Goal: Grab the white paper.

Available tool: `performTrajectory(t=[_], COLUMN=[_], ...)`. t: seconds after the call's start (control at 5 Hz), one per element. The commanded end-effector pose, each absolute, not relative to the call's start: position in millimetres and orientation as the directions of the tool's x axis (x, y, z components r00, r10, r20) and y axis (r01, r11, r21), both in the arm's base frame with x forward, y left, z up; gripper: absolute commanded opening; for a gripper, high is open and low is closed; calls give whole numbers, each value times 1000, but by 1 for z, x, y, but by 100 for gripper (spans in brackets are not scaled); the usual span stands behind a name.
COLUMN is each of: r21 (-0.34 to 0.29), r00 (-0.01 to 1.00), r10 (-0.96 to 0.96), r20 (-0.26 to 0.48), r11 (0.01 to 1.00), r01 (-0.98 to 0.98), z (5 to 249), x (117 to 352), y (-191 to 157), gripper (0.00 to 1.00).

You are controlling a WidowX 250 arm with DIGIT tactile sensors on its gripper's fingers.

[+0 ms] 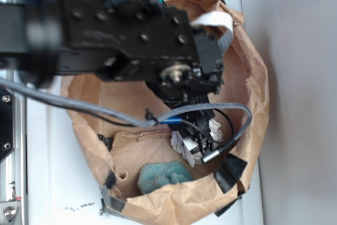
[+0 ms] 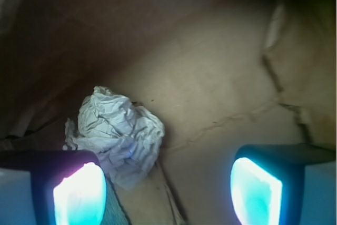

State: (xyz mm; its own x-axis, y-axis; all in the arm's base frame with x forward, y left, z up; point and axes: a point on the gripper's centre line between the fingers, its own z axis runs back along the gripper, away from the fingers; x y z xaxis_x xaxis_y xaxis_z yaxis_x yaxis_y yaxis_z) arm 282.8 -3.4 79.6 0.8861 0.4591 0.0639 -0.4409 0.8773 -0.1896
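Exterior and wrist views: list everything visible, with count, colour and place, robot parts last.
white paper: one crumpled off-white wad, on the bag floor, beside one finger, not between the two.
teal cloth: one, teal-green, bag floor near the lower wall.
brown paper bag: one, brown, open-topped, standing on the white surface.
black tape: dark patches on the bag's rim.
grey cable: one, running from the arm into the bag.
end effector: one, black, inside the bag, fingers apart, holding nothing.
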Motion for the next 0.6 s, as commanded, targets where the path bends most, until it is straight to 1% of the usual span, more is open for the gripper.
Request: performTrajectory(t=[0.0, 0.2, 0.4], r21=[-277, -212, -173], r00=[920, 920, 919], r10=[366, 366, 381], r20=[140, 143, 107], r11=[906, 919, 917], r01=[-319, -333, -360], z=[95, 62, 27], x=[295, 283, 274], y=[-45, -68, -80], gripper=[100, 100, 100])
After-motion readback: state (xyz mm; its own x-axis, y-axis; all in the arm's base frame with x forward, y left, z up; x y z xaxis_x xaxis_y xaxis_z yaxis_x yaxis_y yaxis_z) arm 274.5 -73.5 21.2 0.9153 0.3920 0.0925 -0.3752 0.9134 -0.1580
